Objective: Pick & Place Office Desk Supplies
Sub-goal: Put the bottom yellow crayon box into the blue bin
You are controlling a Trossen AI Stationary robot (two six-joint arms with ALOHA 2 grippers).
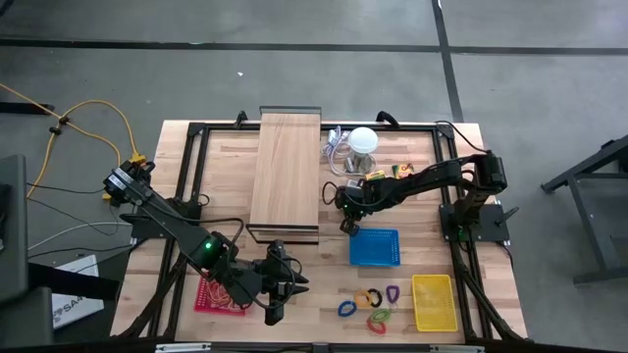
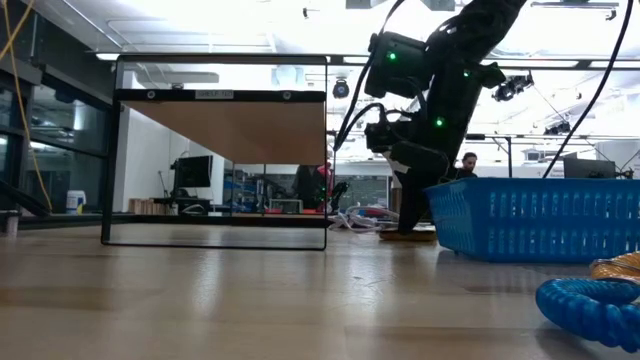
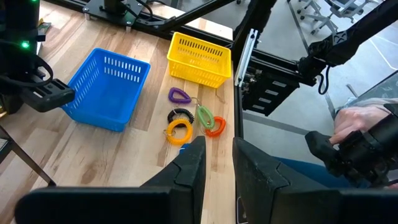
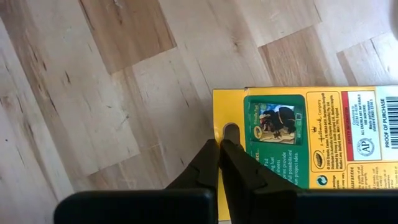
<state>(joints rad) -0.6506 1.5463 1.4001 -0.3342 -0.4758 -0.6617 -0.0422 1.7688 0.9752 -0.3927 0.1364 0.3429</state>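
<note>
My right hand [image 4: 220, 144]: closed, fingertips pressed together at the edge of a yellow printed pack [image 4: 323, 130] that lies flat on the worktop [image 4: 93, 93]; whether I pinch its card edge, I cannot tell; in the high view this hand [image 1: 347, 227] sits just beside the blue basket [image 1: 375, 247], on the side toward the wooden board [image 1: 286, 169]
My left hand [image 3: 217, 163]: fingers slightly apart with nothing between them; it hangs at the worktop's near edge, over the spot next to the red basket [image 1: 218, 293]
Loop clips [image 3: 189, 119]: purple, black, orange, green and red ones lie loose together on the worktop, between the blue basket [image 3: 106, 87] and the yellow basket [image 3: 200, 57]; the low view shows a blue coil [image 2: 590, 305] close by
White ball with cable [image 1: 363, 140]: at the far side, near the board
Beyond the worktop: a person's hand [image 3: 354, 121] by the frame
</note>
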